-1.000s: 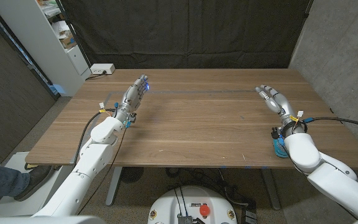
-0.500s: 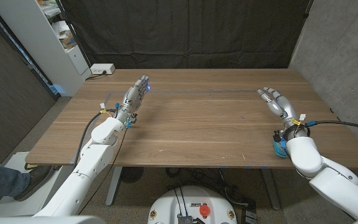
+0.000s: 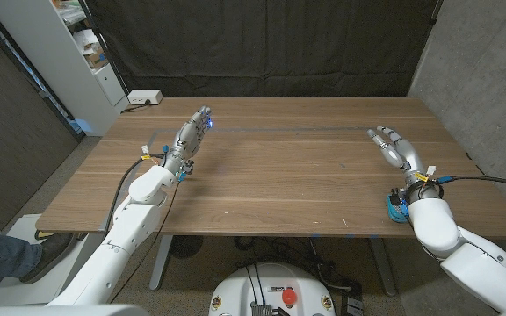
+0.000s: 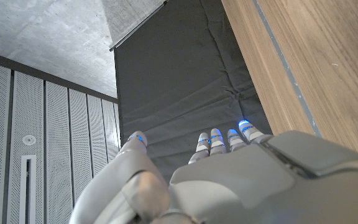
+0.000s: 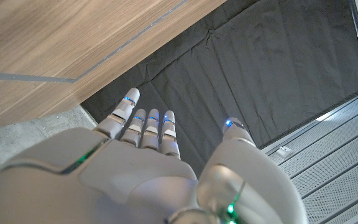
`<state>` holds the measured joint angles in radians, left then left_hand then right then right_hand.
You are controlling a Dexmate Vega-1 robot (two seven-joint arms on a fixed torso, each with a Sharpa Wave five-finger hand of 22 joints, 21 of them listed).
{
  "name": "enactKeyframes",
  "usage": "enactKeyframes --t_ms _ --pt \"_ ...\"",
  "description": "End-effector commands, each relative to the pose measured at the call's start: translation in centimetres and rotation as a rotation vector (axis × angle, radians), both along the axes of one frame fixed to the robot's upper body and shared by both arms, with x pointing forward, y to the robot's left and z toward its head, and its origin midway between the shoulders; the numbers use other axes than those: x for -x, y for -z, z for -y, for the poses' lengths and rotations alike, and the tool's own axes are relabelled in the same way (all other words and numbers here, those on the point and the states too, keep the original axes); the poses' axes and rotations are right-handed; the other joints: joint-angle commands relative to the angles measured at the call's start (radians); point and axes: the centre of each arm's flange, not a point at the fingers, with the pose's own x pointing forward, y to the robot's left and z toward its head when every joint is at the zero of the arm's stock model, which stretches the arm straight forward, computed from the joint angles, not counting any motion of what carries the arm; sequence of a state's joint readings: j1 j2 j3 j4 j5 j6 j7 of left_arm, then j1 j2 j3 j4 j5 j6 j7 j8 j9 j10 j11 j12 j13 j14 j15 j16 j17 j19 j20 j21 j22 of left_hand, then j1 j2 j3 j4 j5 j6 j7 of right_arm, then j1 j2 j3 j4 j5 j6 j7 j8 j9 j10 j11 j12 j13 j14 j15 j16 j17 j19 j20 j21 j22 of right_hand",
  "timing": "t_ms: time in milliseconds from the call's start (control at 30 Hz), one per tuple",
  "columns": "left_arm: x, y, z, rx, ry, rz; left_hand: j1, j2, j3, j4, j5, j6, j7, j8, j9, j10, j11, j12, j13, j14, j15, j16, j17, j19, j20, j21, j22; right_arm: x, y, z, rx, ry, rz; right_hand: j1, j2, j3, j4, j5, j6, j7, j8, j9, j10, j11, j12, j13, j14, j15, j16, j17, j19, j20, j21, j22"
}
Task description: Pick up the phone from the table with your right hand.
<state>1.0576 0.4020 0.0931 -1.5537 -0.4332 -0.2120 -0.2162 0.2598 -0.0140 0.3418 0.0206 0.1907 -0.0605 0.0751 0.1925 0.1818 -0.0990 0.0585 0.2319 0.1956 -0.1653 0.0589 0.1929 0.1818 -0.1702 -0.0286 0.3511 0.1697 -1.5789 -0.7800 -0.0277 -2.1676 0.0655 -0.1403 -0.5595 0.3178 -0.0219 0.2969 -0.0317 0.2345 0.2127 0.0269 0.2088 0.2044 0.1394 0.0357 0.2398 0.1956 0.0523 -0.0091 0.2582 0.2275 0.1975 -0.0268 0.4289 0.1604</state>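
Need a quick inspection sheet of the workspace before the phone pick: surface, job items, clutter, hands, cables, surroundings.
Surface: wooden table, faint line markings near the far side.
Job's things: phone, likely the blue object partly hidden beside the right wrist on the table.
Clutter: white box with a black cable at the table's far left corner.
Hands: left hand open, fingers extended over the left part of the table; right hand open, fingers extended near the right edge. Neither holds anything.
Cables: black cable runs from the right wrist off the table's right side; black cable loops by the left wrist.
Surroundings: black curtain behind; white shelf and white box at far left; concrete wall at right.
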Motion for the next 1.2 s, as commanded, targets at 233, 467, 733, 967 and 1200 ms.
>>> enactKeyframes --t_ms 233,467,733,967,1200 --pt "0.1 0.0 -0.2 0.005 0.001 0.002 0.001 0.012 0.001 -0.009 0.001 0.006 0.001 -0.002 -0.001 0.003 -0.004 -0.007 0.001 -0.007 0.003 -0.003 0.0 -0.115 -0.002 -0.005 0.006 1.2 0.6 0.1 0.012 0.044 -0.015 0.008 0.01 -0.003 -0.005 0.004 0.01 0.001 0.002 0.001 0.011 0.0 -0.004 0.001 0.004 -0.001 -0.003 0.002 0.01 0.001 -0.007 0.006" --pt "0.1 0.1 -0.1 0.005 -0.001 0.002 0.001 0.012 0.001 -0.01 0.001 0.006 0.001 -0.002 -0.001 0.002 -0.004 -0.008 0.001 -0.007 0.002 -0.003 0.0 -0.114 -0.002 -0.008 0.006 1.5 0.9 0.2 0.02 0.055 -0.018 0.009 0.011 -0.002 -0.006 0.005 0.011 -0.001 0.001 0.0 0.01 0.0 -0.006 0.001 0.006 -0.001 -0.004 0.001 0.01 0.001 -0.011 0.006" --pt "0.0 -0.2 0.1 -0.001 0.002 0.006 0.0 0.013 0.0 -0.011 0.001 0.007 0.001 -0.002 -0.001 0.002 -0.002 -0.009 0.001 -0.009 0.002 -0.003 0.0 -0.114 -0.003 -0.011 0.006 1.8 1.4 0.2 0.026 0.076 -0.022 0.01 0.011 -0.003 -0.008 0.005 0.012 -0.003 0.001 -0.001 0.011 -0.001 -0.007 0.001 0.007 -0.002 -0.005 0.0 0.012 0.002 -0.014 0.006" --pt "0.0 -0.3 0.1 -0.001 0.007 0.008 0.0 0.014 0.0 -0.011 0.001 0.007 0.001 -0.002 -0.001 0.001 -0.003 -0.009 0.001 -0.009 0.002 -0.003 0.0 -0.114 -0.003 -0.014 0.006 2.1 1.6 0.1 0.034 0.099 -0.025 0.012 0.01 -0.003 -0.01 0.007 0.013 -0.003 0.001 -0.001 0.015 -0.004 -0.007 0.001 0.012 -0.004 -0.005 -0.002 0.012 0.002 -0.017 0.006" --pt "-0.2 -0.1 0.0 0.004 0.013 -0.004 0.0 0.015 -0.001 -0.012 0.001 0.008 0.002 -0.002 -0.001 0.002 0.0 -0.009 0.001 -0.009 0.006 -0.003 0.0 -0.113 -0.002 -0.017 0.006 2.3 2.0 0.2 0.04 0.114 -0.041 0.015 0.009 -0.003 -0.013 0.008 0.022 -0.005 0.004 -0.002 0.023 -0.01 -0.006 0.001 0.017 -0.01 -0.005 -0.004 0.015 0.001 -0.021 0.006"
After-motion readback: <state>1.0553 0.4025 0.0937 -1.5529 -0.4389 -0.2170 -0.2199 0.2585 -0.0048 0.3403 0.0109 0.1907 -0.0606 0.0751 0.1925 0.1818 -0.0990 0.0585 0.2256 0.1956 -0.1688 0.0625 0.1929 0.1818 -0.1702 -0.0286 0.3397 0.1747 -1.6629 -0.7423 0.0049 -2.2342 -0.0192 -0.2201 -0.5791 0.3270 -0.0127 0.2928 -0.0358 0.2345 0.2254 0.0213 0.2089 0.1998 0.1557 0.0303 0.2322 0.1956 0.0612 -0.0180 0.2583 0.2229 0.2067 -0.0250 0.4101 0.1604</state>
